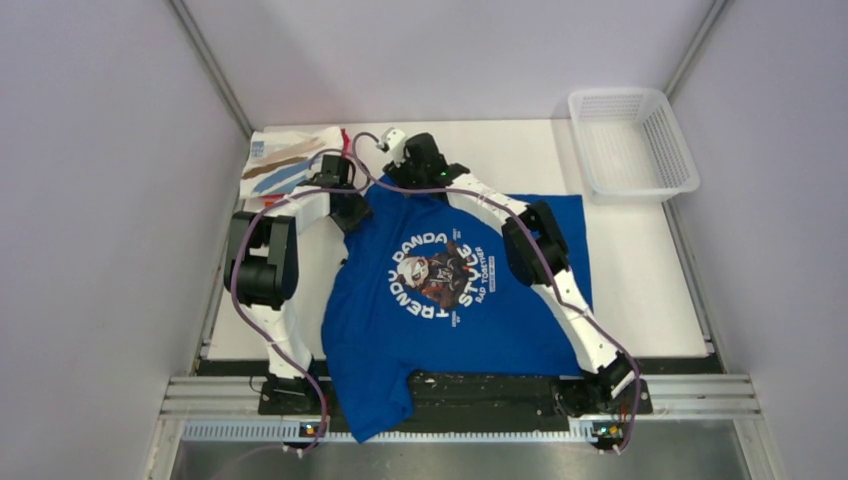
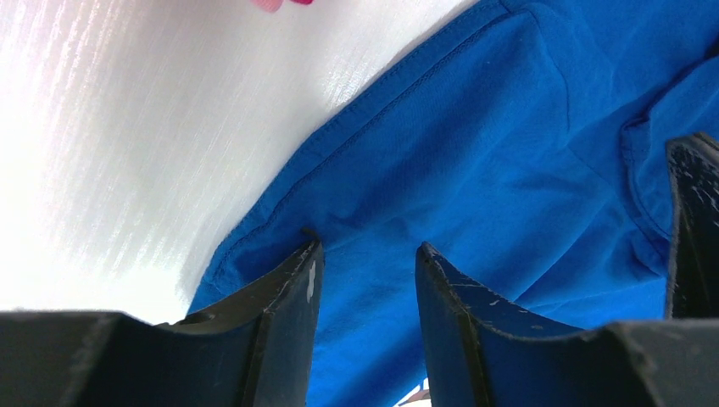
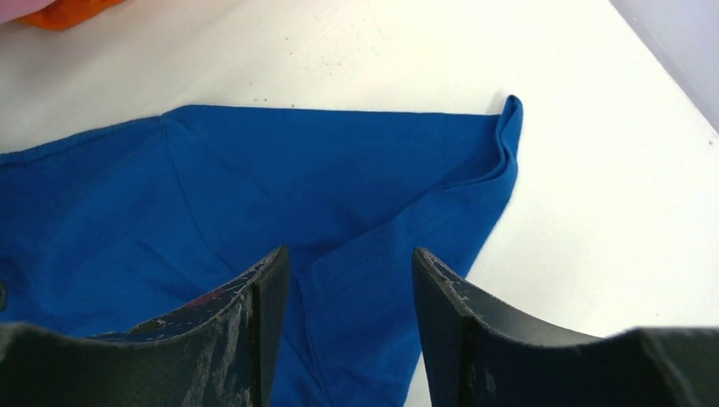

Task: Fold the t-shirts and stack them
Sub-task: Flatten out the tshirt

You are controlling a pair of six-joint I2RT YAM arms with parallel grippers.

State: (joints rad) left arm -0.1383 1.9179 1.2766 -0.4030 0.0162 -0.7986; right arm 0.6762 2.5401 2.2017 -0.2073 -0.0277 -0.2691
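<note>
The royal blue t-shirt [image 1: 450, 300] lies spread on the white table, panda print up, its near sleeve hanging over the front rail. My left gripper [image 1: 350, 205] is open at the shirt's far left edge; in the left wrist view its jaws [image 2: 365, 246] stand apart over the blue hem [image 2: 398, 102]. My right gripper [image 1: 420, 172] is open at the shirt's far edge; in the right wrist view [image 3: 349, 252] the jaws stand apart over a blue sleeve [image 3: 356, 161]. A folded white shirt with brown and blue streaks [image 1: 285, 165] lies at the far left, with a red scrap [image 1: 345, 138] beside it.
A white mesh basket [image 1: 630, 140] stands at the far right corner. Grey walls enclose the table on three sides. Orange cloth [image 3: 72, 13] shows at the top left of the right wrist view. A black finger [image 2: 695, 229] shows at the right edge of the left wrist view.
</note>
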